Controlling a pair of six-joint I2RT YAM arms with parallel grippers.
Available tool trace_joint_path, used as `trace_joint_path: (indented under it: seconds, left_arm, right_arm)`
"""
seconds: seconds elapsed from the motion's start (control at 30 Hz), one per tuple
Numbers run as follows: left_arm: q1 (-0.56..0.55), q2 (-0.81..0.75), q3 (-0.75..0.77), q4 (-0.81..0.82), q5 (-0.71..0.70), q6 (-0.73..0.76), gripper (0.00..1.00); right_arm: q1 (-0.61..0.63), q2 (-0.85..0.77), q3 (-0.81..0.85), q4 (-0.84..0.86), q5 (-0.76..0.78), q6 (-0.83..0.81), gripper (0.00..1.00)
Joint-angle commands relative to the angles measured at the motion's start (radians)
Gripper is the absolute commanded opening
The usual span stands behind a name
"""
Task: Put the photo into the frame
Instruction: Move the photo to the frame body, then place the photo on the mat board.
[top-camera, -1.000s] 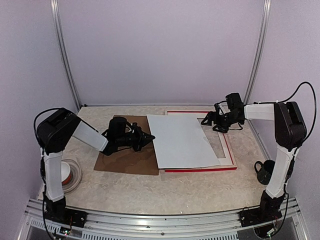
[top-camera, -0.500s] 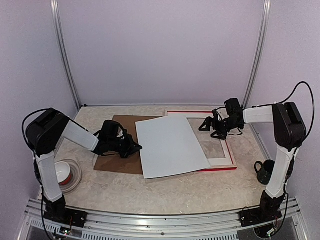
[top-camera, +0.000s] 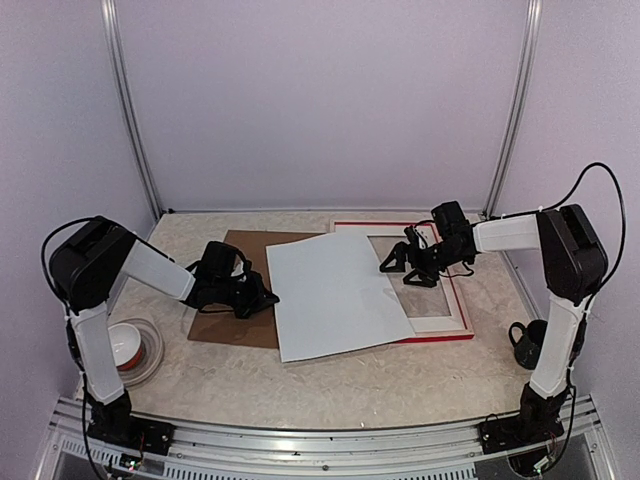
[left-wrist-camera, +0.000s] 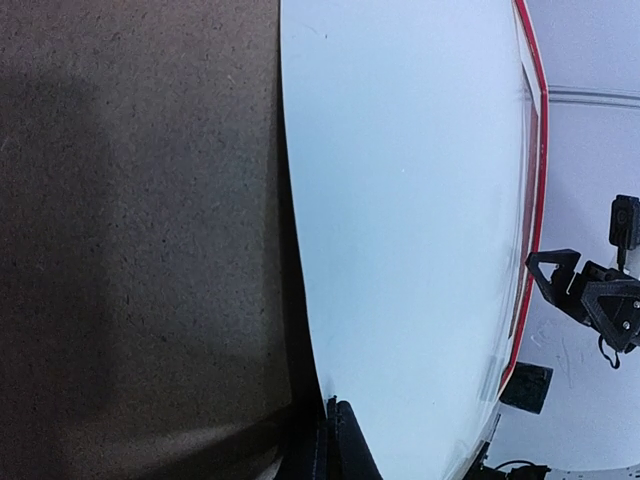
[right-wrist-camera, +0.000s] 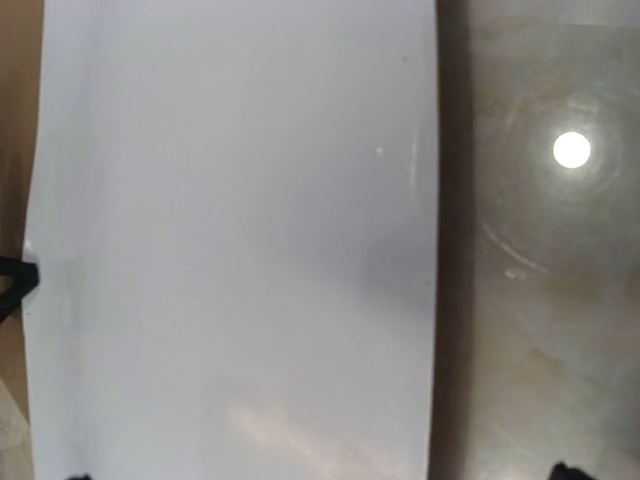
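While your left gripper (top-camera: 262, 297) pinches the photo (top-camera: 340, 295), white back up across backing board (top-camera: 225, 322) and frame (top-camera: 445, 325), your right gripper (top-camera: 398, 270) hangs, jaws apart

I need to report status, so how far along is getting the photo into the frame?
Done: the frame lies flat, with the backing board off beside it. In hand: the left gripper is shut on the left edge of the photo, which lies askew, blank side up, partly over the frame. The right gripper hangs open over its right edge. Left: square the photo into the frame.
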Motion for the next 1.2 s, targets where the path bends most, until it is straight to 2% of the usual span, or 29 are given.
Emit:
trace_joint_path:
  seconds: [0.0, 0.53, 1.17]
  left_arm:
    - [0.007, 0.041, -0.008, -0.021, -0.010, 0.027, 0.00]
    - [0.007, 0.033, -0.013, -0.002, -0.007, 0.015, 0.00]
    - [0.005, 0.021, -0.018, 0.004, -0.007, 0.012, 0.00]
  right_arm:
    - [0.008, 0.037, 0.018, 0.030, -0.060, 0.015, 0.99]
    - [0.021, 0.067, -0.023, 0.107, -0.159, 0.082, 0.89]
    - [0.021, 0.089, -0.028, 0.096, -0.133, 0.078, 0.89]
